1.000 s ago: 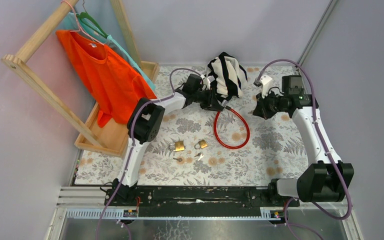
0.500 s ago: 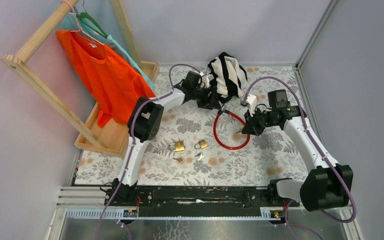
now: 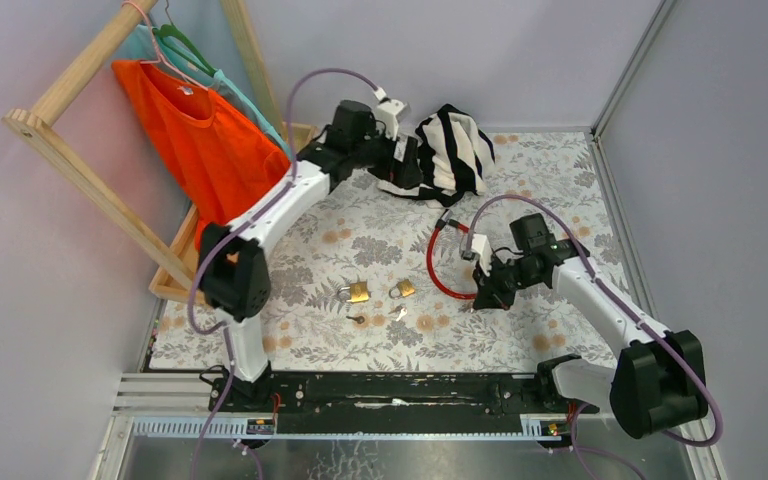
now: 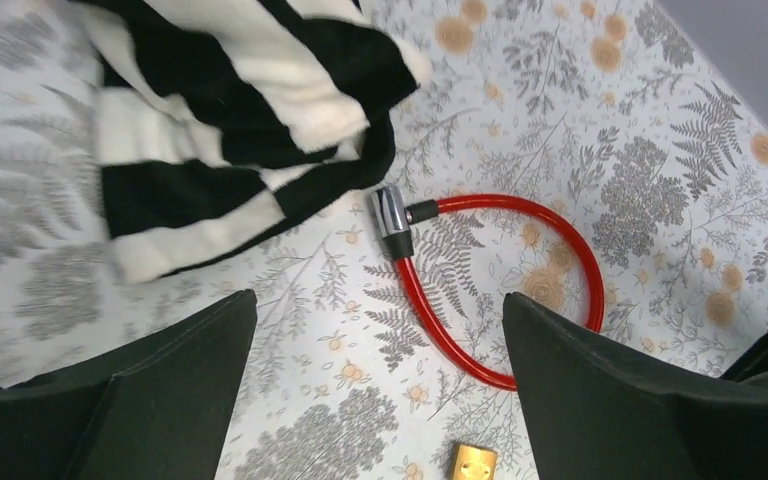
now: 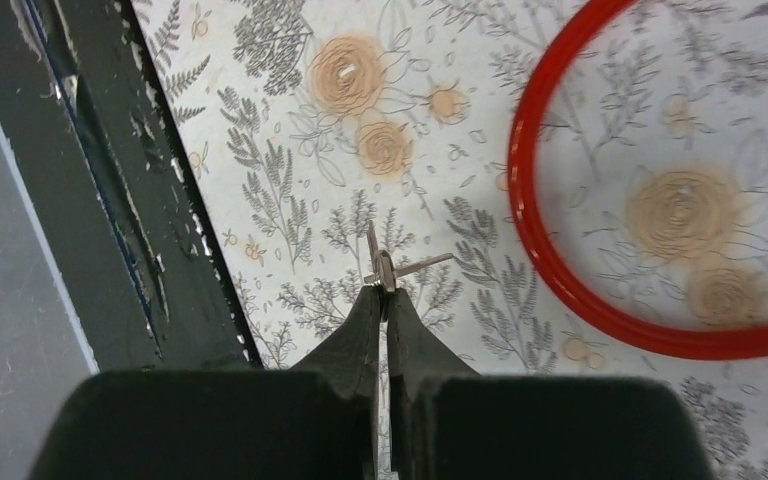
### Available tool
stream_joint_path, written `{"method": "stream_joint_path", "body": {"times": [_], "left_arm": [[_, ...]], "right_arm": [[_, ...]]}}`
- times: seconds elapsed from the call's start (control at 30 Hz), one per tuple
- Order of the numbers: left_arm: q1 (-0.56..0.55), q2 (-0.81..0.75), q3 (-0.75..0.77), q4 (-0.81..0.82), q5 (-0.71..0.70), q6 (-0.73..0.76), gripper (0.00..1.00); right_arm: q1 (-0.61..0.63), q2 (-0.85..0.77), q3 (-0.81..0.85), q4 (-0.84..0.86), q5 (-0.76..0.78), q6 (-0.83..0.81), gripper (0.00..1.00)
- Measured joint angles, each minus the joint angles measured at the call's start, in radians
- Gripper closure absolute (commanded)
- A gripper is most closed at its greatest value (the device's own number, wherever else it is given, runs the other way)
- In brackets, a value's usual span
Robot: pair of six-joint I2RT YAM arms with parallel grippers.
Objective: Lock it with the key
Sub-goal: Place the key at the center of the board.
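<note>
The right gripper (image 3: 474, 301), clamped on the key (image 5: 390, 268), hangs at 5 o'clock between the red cable lock (image 5: 518, 170) and the near edge of the surface (image 3: 520, 340), while the left gripper (image 3: 407, 162) is spread apart over the striped cloth (image 3: 455, 150) at 12 o'clock.

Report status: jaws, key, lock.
Left jaws open, empty, over striped cloth. Right jaws shut on key beside red cable lock. Cloth edge near lock head, not covering.

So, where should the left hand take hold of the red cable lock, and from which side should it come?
Probably the metal head of the red cable lock, from above, the left hand closing across its narrow sides. The head looks rigid and lies flat on the table; the cable is a thin loop. The striped cloth lies close at one end.
</note>
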Motion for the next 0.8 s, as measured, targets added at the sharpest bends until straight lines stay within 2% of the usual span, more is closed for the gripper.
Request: {"method": "stream_joint_path", "body": {"times": [0.2,0.43,0.53,0.63,0.8], "left_arm": [[0.0,-0.24,-0.097,0.004,-0.105,0.119,0.0],[0.0,-0.396,-0.215,0.005,-0.222,0.204,0.0],[0.0,-0.467,-0.279,0.01,-0.264,0.223,0.0],[0.0,-0.546,-0.344,0.026,-0.309,0.237,0.0],[0.0,-0.618,-0.377,0.03,-0.386,0.251,0.0]], "right_arm": [[0.064,0.016,-0.06,0.045,0.033,0.003,0.98],[0.111,0.115,-0.07,0.1,0.121,0.043,0.98],[0.111,0.156,-0.07,0.113,0.153,0.067,0.95],[0.111,0.175,-0.069,0.124,0.17,0.088,0.82],[0.113,0.204,-0.032,0.116,0.208,0.122,0.45]]}}
